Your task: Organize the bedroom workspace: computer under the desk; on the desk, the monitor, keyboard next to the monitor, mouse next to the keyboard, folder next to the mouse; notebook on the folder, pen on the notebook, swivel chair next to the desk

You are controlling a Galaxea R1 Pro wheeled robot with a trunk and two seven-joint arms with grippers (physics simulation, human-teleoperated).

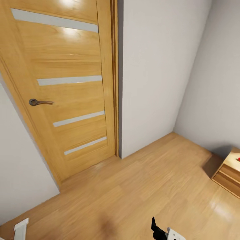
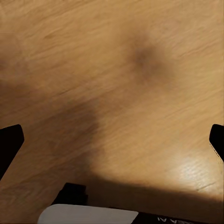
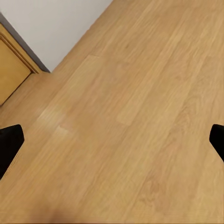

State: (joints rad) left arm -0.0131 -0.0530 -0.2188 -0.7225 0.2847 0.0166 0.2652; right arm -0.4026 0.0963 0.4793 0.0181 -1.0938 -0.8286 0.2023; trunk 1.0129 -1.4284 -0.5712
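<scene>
Of the task's things only a white foot of the desk can be seen from where the robot stands: it faces a corner of a room with a shut wooden door [image 1: 63,83], not the desk or the chair.

The left gripper [image 2: 112,140] hangs over bare wood floor [image 1: 133,186]; its two black fingers [image 2: 9,142] sit at opposite edges of the left wrist view, spread wide with nothing between them. The right gripper [image 3: 112,140] is the same in its own wrist view, fingers [image 3: 9,142] far apart and empty over the planks. In the head view a black and white part of the right arm [image 1: 163,232] pokes up at the bottom edge, and a white foot of the desk at the lower left corner.

The door has four pale horizontal strips and a dark lever handle [image 1: 40,102], set in a wooden frame. Just beside the frame a grey-white wall [image 1: 153,66] runs back to meet a second wall [image 1: 216,83] in a corner.

At the right edge a low light-wood cabinet [image 1: 230,175] stands against that second wall, with something small and red [image 1: 238,159] on its top; what it is cannot be told.

The floor between robot, door and cabinet lies open, with a soft shadow under the left gripper.
</scene>
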